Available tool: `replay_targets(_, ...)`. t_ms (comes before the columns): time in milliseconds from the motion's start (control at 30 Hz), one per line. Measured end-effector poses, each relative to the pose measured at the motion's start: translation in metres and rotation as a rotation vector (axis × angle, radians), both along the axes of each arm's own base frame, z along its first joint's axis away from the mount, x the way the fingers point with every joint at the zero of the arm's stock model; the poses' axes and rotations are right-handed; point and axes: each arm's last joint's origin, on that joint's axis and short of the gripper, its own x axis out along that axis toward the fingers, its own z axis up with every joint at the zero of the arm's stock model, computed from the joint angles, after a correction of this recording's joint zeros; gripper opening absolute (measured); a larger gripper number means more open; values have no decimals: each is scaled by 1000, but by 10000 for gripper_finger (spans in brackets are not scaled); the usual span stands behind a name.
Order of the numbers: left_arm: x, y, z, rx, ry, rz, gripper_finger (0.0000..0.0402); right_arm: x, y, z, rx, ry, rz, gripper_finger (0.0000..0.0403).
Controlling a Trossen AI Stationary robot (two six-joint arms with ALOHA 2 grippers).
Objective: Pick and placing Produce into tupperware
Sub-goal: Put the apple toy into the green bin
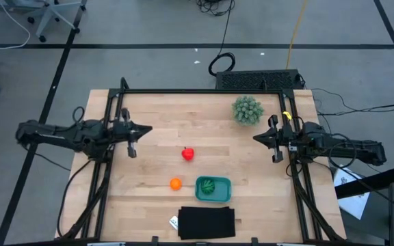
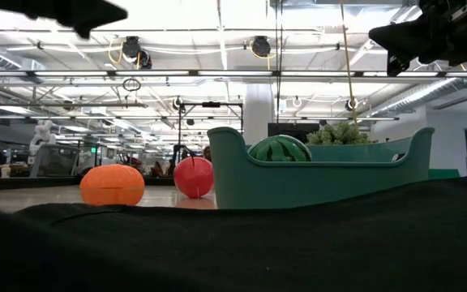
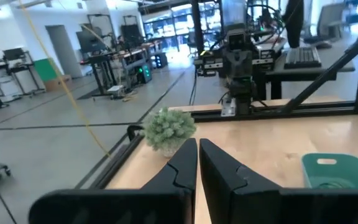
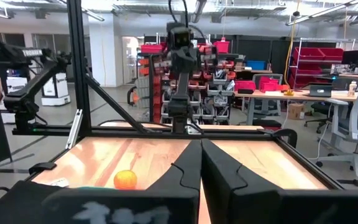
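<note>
The teal tupperware (image 1: 221, 193) sits near the table's near edge, with the dark green striped round item (image 1: 209, 186) resting inside it, peeking over the wall (image 2: 280, 149) in the low view. The orange ball (image 1: 175, 183) lies on the table just left of the tupperware. The red roundish item (image 1: 187, 154) rests at mid-table. My left gripper (image 1: 148, 128) hovers at the left side, shut and empty (image 3: 197, 152). My right gripper (image 1: 256, 137) hovers at the right side, shut and empty (image 4: 201, 149). Both are well apart from the produce.
A fuzzy pale-green plant (image 1: 247, 109) stands near the far right corner. A flat black rectangle (image 1: 207, 222) lies at the near edge in front of the tupperware, with a small white tag (image 1: 173, 222) beside it. A black frame (image 1: 204, 91) borders the table's far edge and sides.
</note>
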Motion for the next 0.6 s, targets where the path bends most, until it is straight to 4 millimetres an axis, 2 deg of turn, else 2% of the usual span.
replay_targets(267,46,8,36,39,23,-145,24,0,0,-3,4,32,-1,0)
replay_targets(400,68,19,44,43,4,-238,24,0,0,-3,4,31,-1,0)
replay_targets(600,100,45,52,-3,-10,-245,24,0,0,-3,4,31,-1,0)
